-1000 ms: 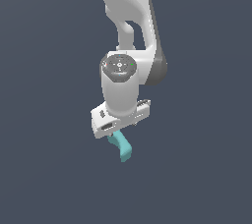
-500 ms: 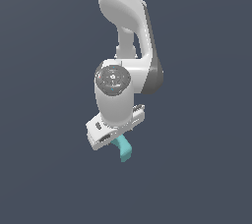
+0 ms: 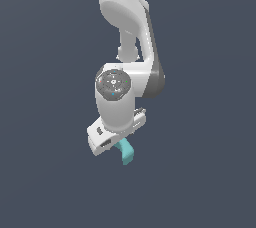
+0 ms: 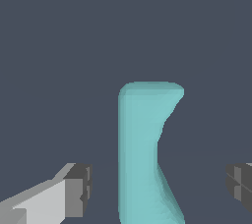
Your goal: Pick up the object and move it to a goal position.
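Hanging from the white arm (image 3: 125,32), the gripper (image 3: 122,144) points downward against a uniform dark grey-blue backdrop in the exterior view. The teal object (image 3: 125,152) projects from beneath the gripper body, its lower flat end angled toward the exterior view's right. No supporting surface, edge or corner can be made out in this view. A round cap on the wrist joint carries small coloured marks, too small to read as writing.

The wrist view shows the object (image 4: 142,154) standing between the two dark fingertips (image 4: 78,191). Clear gaps separate it from each pad, so the jaws stand apart here; whether anything grips the object elsewhere cannot be told. No labels are legible.
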{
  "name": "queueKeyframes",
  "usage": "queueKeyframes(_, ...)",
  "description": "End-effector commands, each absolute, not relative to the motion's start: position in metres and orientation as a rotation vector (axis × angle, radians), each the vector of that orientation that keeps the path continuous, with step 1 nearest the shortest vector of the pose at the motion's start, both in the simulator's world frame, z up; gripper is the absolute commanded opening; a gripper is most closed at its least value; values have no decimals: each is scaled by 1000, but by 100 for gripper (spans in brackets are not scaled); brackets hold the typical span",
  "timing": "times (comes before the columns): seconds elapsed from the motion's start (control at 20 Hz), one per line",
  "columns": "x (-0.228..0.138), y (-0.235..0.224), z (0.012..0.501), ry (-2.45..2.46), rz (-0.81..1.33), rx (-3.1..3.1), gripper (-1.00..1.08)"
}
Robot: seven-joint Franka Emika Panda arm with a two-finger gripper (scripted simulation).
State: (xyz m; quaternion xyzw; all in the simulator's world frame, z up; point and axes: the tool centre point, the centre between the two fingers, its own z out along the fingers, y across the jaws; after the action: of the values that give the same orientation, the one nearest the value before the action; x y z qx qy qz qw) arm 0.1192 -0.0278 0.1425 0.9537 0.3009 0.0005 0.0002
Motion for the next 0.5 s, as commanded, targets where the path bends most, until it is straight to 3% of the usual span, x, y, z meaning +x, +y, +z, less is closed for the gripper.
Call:
queueKeyframes(0.0, 119, -28, 134, 946, 0, 2996, 100)
queueKeyframes(0.45, 118, -28, 100, 951, 0, 2994, 100)
